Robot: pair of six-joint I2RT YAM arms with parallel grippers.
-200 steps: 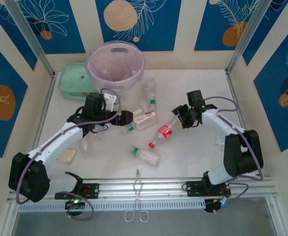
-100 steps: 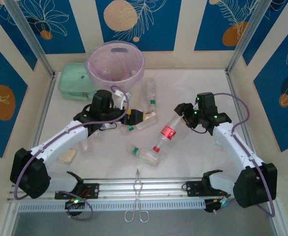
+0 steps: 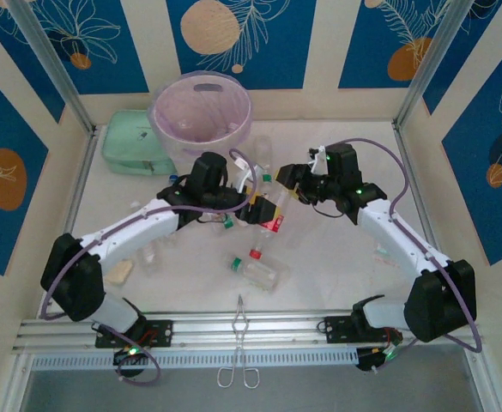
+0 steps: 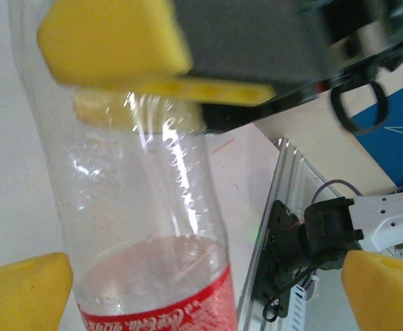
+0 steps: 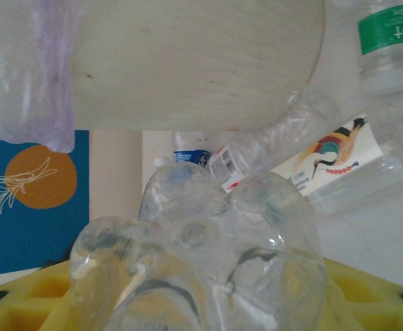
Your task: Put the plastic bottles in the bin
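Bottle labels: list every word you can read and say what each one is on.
"Coca-Cola": white script on the red label of the clear bottle, partly cut off by the frame edge.
Green label: white letters, too blurred to read.
White bird-picture label: print too small to read.

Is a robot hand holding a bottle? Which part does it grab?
Yes. The right gripper holds the red-labelled bottle by its bottom end. The left gripper is open, its fingers either side of that bottle, not gripping.
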